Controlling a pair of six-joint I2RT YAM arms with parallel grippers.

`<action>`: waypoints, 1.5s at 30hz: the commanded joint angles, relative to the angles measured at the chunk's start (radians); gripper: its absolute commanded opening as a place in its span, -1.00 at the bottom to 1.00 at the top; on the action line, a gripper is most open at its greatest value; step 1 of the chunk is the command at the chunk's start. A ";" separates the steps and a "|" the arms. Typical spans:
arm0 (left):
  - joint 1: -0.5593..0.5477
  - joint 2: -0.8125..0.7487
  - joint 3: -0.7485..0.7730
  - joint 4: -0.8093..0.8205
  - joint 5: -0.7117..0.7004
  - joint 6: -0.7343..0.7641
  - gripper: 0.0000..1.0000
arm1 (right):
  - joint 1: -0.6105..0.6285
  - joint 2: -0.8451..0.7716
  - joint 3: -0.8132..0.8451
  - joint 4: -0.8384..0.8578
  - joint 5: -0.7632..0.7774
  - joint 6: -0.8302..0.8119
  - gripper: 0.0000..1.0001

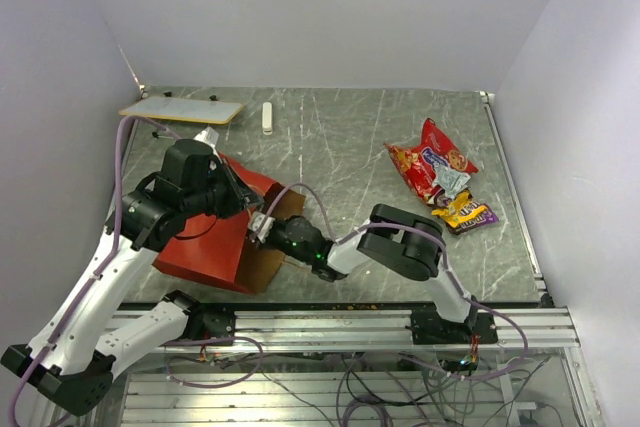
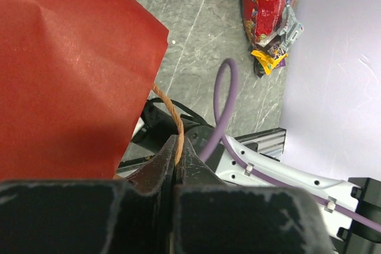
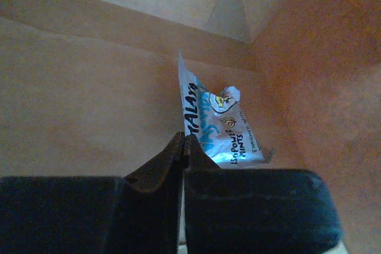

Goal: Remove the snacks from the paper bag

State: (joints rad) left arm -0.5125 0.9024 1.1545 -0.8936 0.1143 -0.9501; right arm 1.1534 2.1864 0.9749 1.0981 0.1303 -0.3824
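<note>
The red paper bag [image 1: 208, 245] lies on its side, mouth toward the right. My left gripper [image 2: 177, 144] is shut on its tan string handle [image 2: 171, 111], beside the bag's red wall [image 2: 65, 69]. My right gripper [image 3: 183, 138] is inside the bag's brown interior [image 3: 89, 99], shut on the edge of a light-blue mint packet [image 3: 225, 129]. In the top view the right gripper [image 1: 264, 228] is at the bag's mouth. Out on the table lie a red chip bag [image 1: 428, 163], a silver wrapper [image 1: 452, 183], a yellow-orange packet [image 1: 455, 211] and a purple one [image 1: 482, 215].
A flat pale board [image 1: 182, 109] and a small white stick [image 1: 267, 117] lie at the table's back left. A metal rail [image 1: 380, 322] runs along the near edge. Walls close in the left, back and right sides. The snack pile also shows in the left wrist view [image 2: 269, 4].
</note>
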 commanded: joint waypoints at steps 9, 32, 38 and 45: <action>-0.004 -0.007 0.018 0.033 -0.048 0.043 -0.86 | 0.002 -0.221 -0.205 0.008 -0.071 0.173 -1.00; -0.004 0.083 0.065 0.081 -0.105 0.095 -0.86 | -0.012 -0.921 -0.316 -0.818 0.090 0.166 -1.00; -0.004 0.156 0.165 0.062 -0.123 0.183 -0.86 | -0.022 -1.086 -0.223 -1.133 0.504 0.306 -1.00; -0.004 0.262 0.249 0.135 -0.028 0.206 -0.86 | -0.228 -1.035 -0.079 -1.328 0.839 0.461 -1.00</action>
State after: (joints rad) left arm -0.5125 1.1149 1.3426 -0.8349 0.0284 -0.7803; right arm 1.0618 1.1202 0.8341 -0.0666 0.7189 -0.0357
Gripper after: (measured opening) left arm 0.075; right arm 0.005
